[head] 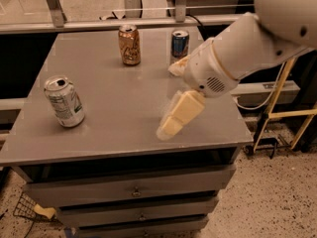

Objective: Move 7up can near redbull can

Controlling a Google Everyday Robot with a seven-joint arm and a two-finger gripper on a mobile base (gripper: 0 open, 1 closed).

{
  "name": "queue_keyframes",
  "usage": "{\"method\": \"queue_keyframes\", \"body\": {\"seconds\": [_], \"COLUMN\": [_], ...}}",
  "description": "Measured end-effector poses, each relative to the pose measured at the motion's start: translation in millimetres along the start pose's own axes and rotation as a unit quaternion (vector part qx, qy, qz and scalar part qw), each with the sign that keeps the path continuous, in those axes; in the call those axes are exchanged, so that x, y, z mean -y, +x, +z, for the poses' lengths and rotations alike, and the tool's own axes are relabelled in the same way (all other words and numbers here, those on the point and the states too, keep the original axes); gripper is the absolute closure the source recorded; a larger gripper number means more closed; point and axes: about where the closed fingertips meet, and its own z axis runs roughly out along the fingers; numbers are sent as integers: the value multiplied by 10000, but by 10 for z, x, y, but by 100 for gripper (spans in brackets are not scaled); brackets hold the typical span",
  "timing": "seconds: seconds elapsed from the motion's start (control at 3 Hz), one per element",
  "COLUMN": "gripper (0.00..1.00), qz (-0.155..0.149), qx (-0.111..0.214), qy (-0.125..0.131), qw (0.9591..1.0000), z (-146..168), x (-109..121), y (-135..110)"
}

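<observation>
The 7up can (63,101), silver-white with green print and a silver top, stands upright near the left front of the grey table (119,133). The redbull can (180,43), slim and blue-silver, stands at the back, right of centre. My gripper (170,99) hangs over the table's right-middle part, in front of the redbull can and well to the right of the 7up can. Its two cream fingers (179,115) are spread apart and hold nothing. The white arm reaches in from the upper right.
A copper-orange can (129,44) stands at the back, left of the redbull can. The table is a cabinet with drawers (133,191) below. A metal rail (99,25) runs behind it. A yellow-legged stand (277,108) is on the floor at the right.
</observation>
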Motion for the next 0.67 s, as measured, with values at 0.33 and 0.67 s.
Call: {"method": "queue_keyframes", "body": {"seconds": [0.33, 0.67], "gripper": [0, 0], "qz": [275, 433], "qx": [323, 656], "qy": [-91, -181], "qw": [9991, 9967], "z": [501, 1037], "x": [28, 42], "y": [-146, -350]}}
